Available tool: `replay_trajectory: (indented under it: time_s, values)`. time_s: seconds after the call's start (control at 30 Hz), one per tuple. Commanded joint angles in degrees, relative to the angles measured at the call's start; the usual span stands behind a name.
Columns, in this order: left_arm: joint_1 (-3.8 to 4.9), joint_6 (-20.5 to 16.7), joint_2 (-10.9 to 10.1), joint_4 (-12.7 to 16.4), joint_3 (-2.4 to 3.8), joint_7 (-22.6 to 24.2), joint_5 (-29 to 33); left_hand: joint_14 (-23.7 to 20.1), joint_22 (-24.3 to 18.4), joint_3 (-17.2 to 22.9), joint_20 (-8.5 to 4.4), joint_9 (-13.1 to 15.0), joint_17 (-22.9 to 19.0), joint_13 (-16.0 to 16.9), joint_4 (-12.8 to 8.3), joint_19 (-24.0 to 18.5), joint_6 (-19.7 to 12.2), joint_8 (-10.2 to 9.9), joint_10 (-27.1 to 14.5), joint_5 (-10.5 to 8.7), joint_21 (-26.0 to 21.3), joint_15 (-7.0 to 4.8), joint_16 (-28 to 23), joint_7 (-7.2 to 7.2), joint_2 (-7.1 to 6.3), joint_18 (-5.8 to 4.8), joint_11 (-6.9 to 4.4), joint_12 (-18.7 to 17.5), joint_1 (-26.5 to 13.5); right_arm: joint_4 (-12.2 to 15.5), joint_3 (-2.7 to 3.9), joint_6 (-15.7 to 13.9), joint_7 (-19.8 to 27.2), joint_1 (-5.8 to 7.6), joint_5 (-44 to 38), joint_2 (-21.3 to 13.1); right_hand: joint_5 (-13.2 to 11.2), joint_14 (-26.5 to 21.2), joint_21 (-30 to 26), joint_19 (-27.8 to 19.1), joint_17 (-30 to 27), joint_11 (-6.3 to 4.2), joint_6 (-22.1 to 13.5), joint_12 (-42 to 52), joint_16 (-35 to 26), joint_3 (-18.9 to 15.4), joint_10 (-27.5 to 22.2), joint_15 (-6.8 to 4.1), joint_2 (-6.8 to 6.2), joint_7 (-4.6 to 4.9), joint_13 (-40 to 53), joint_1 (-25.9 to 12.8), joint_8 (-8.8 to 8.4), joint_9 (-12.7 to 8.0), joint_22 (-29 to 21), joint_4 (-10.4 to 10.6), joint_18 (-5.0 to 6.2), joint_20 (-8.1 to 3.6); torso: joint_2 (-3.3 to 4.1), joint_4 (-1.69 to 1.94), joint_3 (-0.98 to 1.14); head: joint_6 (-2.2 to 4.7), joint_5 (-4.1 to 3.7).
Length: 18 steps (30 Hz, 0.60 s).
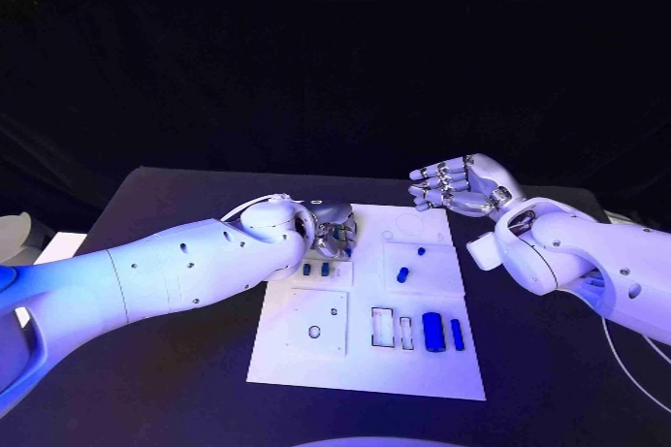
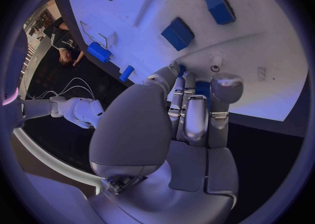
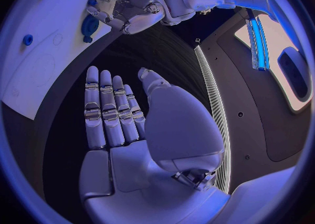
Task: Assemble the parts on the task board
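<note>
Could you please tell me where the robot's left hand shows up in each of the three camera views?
Head view: left hand over the task board's far left part.
Left wrist view: it rises through the middle, fingers reaching to the board.
Right wrist view: beyond the right hand, at the board's edge.
Shared landmark: the white task board.

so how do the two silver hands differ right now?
The left silver hand is down over the white task board, fingers curled toward the small blue parts; the right silver hand is raised beyond the board's far right corner, over the black table. In the right wrist view its fingers are straight and hold nothing. Whether the left grips anything is unclear.
</note>
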Motion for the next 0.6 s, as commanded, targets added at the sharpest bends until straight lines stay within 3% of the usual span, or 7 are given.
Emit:
replay_trajectory:
  time_s: [0.03,0.4,0.6]
  values:
    - [-0.14,1.8,0.4,-0.3,0.02,-0.5,-0.7,2.0,0.0,0.8,-0.44,-0.1,-0.1,-0.3,-0.2,2.1,0.8,-0.4,0.8,0.1,-0.3,-0.38,0.3,-0.03,0.75,-0.93,-0.01,-0.4,0.1,0.1,0.01,0.8,0.3,-0.04,-0.2,0.1,0.3,-0.2,-0.3,0.0,-0.1,0.03,-0.3,-0.3,-0.1,-0.1,-0.5,0.12,0.26,-0.07,-0.1,-0.2,-0.13,-0.1,-0.1,-0.3,0.39,0.31,0.03,0.04,-0.01,-0.05,-0.1]
    - [-0.5,2.1,1.1,-1.2,0.0,-0.3,-0.7,2.0,0.2,3.1,-0.62,-0.6,-0.6,-1.0,-0.8,2.1,2.2,-0.9,2.8,0.04,-0.2,-0.57,0.7,-0.17,0.81,-0.97,-0.27,-1.4,-0.1,0.2,0.01,0.8,0.3,-0.04,-0.2,0.1,0.3,-0.2,-0.3,0.0,-0.1,0.03,-0.3,-0.3,-0.1,-0.1,-0.5,0.12,0.26,-0.07,-0.1,-0.2,-0.13,-0.1,-0.1,-0.3,0.39,0.31,0.02,0.02,0.01,-0.12,-0.22]
    - [-0.61,1.0,1.1,-1.4,0.0,0.0,-0.7,2.0,0.7,5.4,-0.98,-0.5,-0.6,-1.0,-1.8,2.2,4.5,-0.5,5.4,0.02,0.4,-1.05,1.1,-0.5,2.11,-1.02,-0.83,-1.8,0.2,0.2,0.01,0.8,0.3,-0.04,-0.2,0.1,0.4,-0.2,-0.4,0.0,-0.2,0.05,-0.3,-0.3,-0.1,-0.2,-0.5,0.14,0.3,-0.04,-0.1,-0.2,-0.12,0.0,-0.1,-0.4,0.39,0.31,-0.03,0.01,0.04,-0.08,-0.23]
